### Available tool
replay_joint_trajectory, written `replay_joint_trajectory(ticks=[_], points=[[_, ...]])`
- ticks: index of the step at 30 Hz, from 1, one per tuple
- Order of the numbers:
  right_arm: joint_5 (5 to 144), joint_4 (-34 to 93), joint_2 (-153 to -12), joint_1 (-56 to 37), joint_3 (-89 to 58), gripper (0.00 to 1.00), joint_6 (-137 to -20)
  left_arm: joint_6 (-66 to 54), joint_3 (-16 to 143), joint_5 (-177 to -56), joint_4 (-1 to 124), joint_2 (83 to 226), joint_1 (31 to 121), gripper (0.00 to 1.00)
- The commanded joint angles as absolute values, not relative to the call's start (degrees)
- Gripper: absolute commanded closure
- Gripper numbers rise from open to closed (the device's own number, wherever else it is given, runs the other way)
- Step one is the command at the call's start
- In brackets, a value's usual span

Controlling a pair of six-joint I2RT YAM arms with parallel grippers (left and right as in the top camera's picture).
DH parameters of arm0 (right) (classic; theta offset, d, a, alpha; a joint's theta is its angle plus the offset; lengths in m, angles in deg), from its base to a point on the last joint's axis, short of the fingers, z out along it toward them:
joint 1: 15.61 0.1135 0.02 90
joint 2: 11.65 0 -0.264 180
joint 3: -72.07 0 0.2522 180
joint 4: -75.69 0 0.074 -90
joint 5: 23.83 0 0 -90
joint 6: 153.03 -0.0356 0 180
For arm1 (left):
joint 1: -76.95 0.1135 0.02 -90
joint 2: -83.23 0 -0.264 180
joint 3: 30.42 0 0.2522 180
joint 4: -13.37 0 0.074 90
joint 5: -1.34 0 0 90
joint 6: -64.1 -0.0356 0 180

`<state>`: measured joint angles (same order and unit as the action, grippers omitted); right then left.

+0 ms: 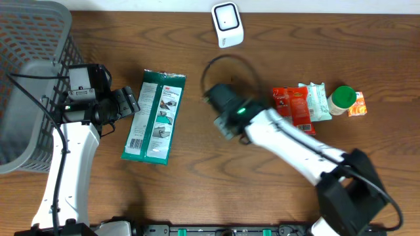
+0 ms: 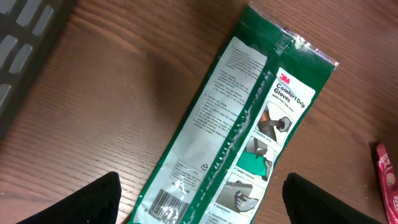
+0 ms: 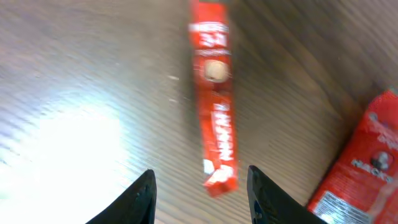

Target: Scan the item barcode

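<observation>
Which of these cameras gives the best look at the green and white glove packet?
The left wrist view: the green and white glove packet fills the frame, print and barcode visible. Overhead shows it whole but small. The right wrist view misses it.

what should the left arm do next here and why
Probably ease the left gripper forward and down onto the glove pack near its barcode, then close. Its jaws stand wide open, framing that end, and the pack lies flat and unheld, apart from the white scanner.
</observation>
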<state>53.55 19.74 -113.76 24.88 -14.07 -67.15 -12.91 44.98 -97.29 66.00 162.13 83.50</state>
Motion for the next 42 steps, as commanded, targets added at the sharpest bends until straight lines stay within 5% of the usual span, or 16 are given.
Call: replay_joint_trajectory(ticks=[1, 7, 23, 26, 31, 42], points=[[65.0, 18.6, -113.8, 17.5, -13.7, 0.57, -64.0, -14.1, 45.3, -96.7, 66.1, 162.2, 83.6, 0.16], [73.8, 19.3, -115.7, 11.4, -12.7, 0.56, -59.1, -14.1, 45.3, -96.7, 66.1, 162.2, 83.6, 0.16], [71.0, 21.8, -124.5, 11.7, -12.7, 0.61, -59.1, -14.1, 45.3, -96.7, 66.1, 162.2, 83.6, 0.16], [71.2, 22.2, -126.0, 11.9, -12.7, 0.69, -59.1, -14.1, 45.3, -96.7, 66.1, 162.2, 83.6, 0.16], [71.1, 22.1, -125.7, 12.0, -12.8, 0.99, -59.1, -14.1, 45.3, -96.7, 66.1, 162.2, 83.6, 0.16], [70.2, 18.4, -111.3, 11.4, -15.8, 0.99, -70.3, -14.1, 45.3, -96.7, 66.1, 162.2, 83.6, 0.16]])
